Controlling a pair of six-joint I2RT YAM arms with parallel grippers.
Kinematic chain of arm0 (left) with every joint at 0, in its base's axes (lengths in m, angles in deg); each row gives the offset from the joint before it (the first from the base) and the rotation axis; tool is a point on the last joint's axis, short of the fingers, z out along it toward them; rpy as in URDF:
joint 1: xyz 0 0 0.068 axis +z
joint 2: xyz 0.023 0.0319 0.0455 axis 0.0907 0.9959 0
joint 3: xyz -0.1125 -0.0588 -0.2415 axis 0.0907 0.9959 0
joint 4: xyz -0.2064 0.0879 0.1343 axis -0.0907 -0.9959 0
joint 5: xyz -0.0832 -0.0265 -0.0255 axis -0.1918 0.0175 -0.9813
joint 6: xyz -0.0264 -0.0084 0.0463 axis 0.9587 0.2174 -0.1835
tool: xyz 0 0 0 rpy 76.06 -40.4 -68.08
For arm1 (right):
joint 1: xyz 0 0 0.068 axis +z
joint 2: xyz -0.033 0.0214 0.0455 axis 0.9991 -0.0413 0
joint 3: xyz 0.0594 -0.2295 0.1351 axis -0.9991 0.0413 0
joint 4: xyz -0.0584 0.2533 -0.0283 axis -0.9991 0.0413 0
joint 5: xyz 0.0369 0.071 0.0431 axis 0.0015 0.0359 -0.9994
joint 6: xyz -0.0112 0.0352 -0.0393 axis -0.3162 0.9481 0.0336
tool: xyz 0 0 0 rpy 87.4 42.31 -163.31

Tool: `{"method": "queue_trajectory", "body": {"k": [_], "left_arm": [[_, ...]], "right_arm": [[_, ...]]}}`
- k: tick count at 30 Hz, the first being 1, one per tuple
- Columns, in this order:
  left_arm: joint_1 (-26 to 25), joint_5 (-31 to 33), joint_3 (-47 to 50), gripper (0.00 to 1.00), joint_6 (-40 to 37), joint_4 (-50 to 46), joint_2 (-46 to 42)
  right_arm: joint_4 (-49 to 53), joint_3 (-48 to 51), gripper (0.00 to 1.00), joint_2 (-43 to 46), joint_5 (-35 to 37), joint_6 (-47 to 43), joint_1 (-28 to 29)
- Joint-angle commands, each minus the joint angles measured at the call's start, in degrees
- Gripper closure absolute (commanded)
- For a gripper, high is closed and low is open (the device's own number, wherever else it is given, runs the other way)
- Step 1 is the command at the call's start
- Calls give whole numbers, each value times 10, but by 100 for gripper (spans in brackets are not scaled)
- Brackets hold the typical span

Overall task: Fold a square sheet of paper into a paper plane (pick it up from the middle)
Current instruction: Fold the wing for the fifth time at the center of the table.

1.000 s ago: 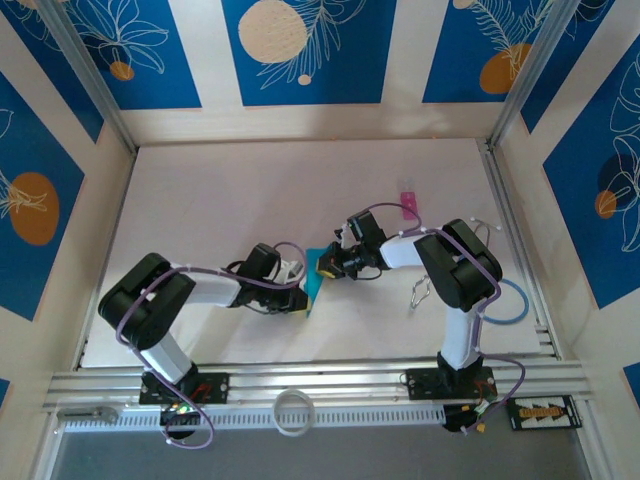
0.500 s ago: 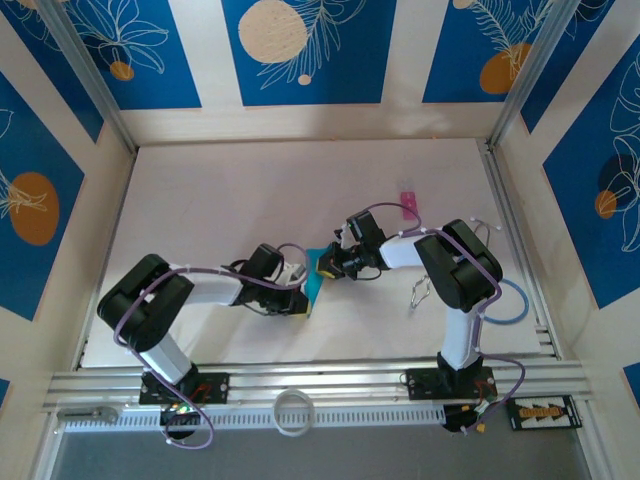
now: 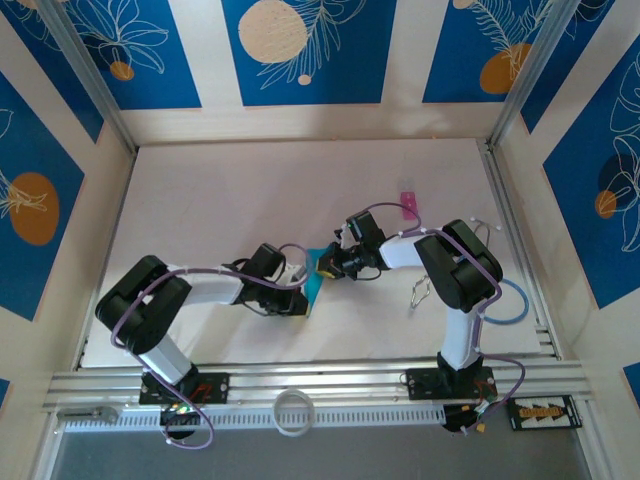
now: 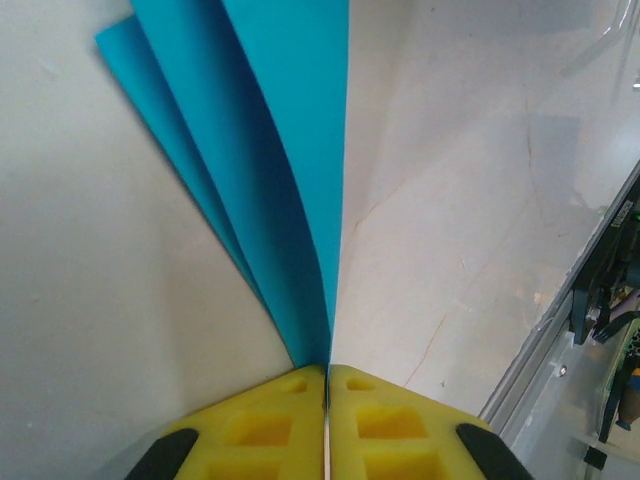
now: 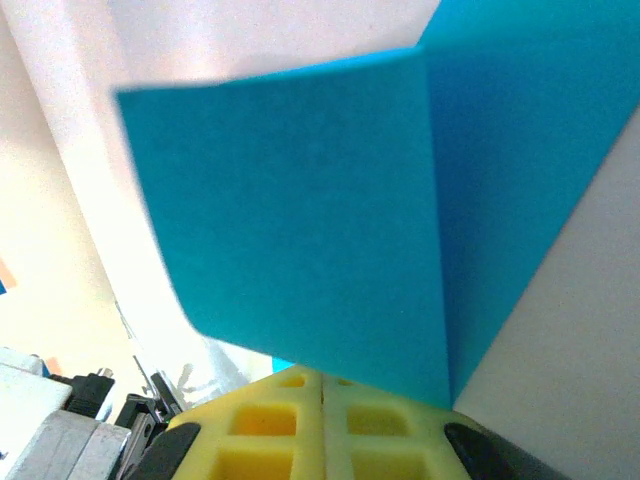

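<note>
The square sheet of paper [image 3: 314, 284] is cyan-blue and folded, and it stands off the table between my two grippers near the middle front. My left gripper [image 3: 301, 297] holds its lower end. In the left wrist view the yellow pads [image 4: 270, 425] are pressed together on the paper's edge [image 4: 327, 366], and the layers [image 4: 270, 150] fan out away from them. My right gripper [image 3: 326, 266] meets the sheet's upper end. There the yellow pads [image 5: 380, 440] are shut, and a broad creased flap [image 5: 320, 230] covers their tips [image 5: 322, 375].
A tiny pink object [image 3: 407, 201] lies on the white table [image 3: 250, 200] behind the right arm. A metal clip [image 3: 420, 291] and a blue cable loop [image 3: 506, 300] sit at the right. A white ring [image 3: 292, 410] rests on the front rail. Patterned blue walls enclose the table.
My left arm has edged slightly to the right, closer along the paper. The right arm and the sheet have stayed almost where they were.
</note>
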Motion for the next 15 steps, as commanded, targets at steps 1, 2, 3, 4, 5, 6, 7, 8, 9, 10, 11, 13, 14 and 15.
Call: {"method": "queue_trajectory", "body": {"k": [1, 2, 3, 4, 5, 6, 7, 8, 9, 10, 11, 13, 14, 15], "left_arm": [[-12, -22, -4, 96, -18, -46, -10], [-13, -26, -4, 100, -20, -46, -9], [-14, -31, -5, 100, -22, -46, -8], [-15, -32, -6, 100, -24, -49, -7], [-15, -31, -8, 100, -26, -52, -7], [-15, -31, -7, 100, -27, -54, -9], [-16, -31, -7, 95, -28, -53, -12], [-16, -31, -5, 89, -28, -54, -17], [-15, -29, -4, 87, -29, -53, -22], [-15, -26, -1, 86, -28, -51, -31], [-16, -23, 1, 85, -27, -49, -41], [-16, -16, 3, 84, -25, -47, -60], [-16, -11, 3, 84, -25, -49, -70], [-16, -1, 3, 84, -25, -53, -81]], "right_arm": [[52, 11, 93, -11, 42, -3, -1], [53, 11, 93, -10, 43, -3, -1], [53, 11, 93, -11, 43, -2, -1], [52, 11, 93, -10, 45, -1, -1], [53, 11, 93, -10, 46, -2, -1], [53, 11, 93, -11, 47, -1, -1], [54, 11, 93, -11, 47, -1, -1], [54, 11, 93, -11, 47, -1, 0], [55, 12, 93, -10, 48, -1, -1], [56, 12, 93, -11, 49, -1, -1], [56, 11, 93, -12, 49, -1, -1], [57, 11, 93, -12, 49, -1, -1], [57, 11, 93, -11, 50, -1, -1], [58, 11, 93, -11, 51, 0, -1]]}}
